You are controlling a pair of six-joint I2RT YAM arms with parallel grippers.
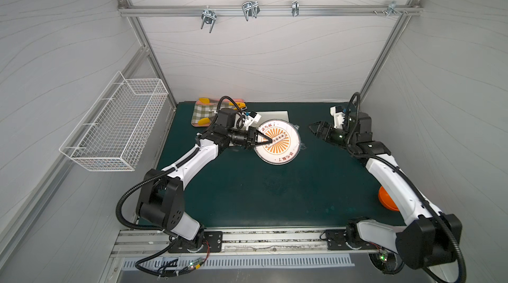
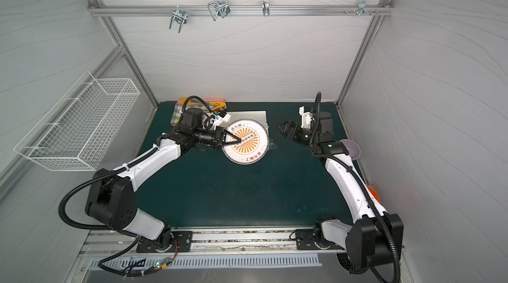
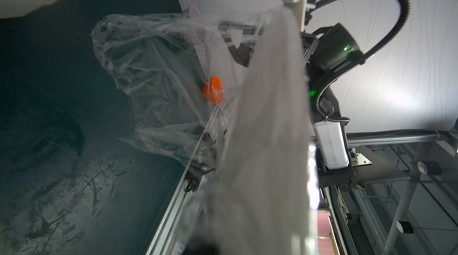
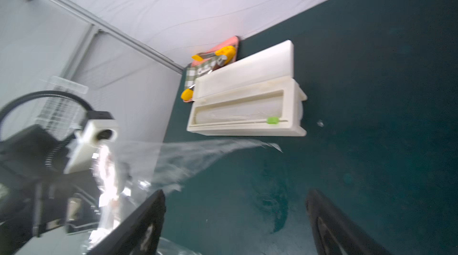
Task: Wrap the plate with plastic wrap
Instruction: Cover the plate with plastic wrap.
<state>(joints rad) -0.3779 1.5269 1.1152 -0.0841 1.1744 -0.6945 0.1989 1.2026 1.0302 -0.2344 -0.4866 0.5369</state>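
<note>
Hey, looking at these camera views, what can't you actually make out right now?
The plate: left wrist view, a pale blur too close to the lens.
The plastic wrap: both top views, too clear to tell how much of the plate it covers.
The orange bowl: a top view, partly behind the right arm.
The checked tray: partly under the left arm.

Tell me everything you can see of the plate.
The plate is round, flat and white, with an orange sunburst centre, dark characters around it and a thin dark rim. It faces up over the green mat, just in front of the cream dispenser box. The left gripper is shut on it, one finger reaching its centre. Crinkly clear plastic wrap clings at its edge and trails loose. The open right gripper stands apart. The plate is held up off the mat.
</note>
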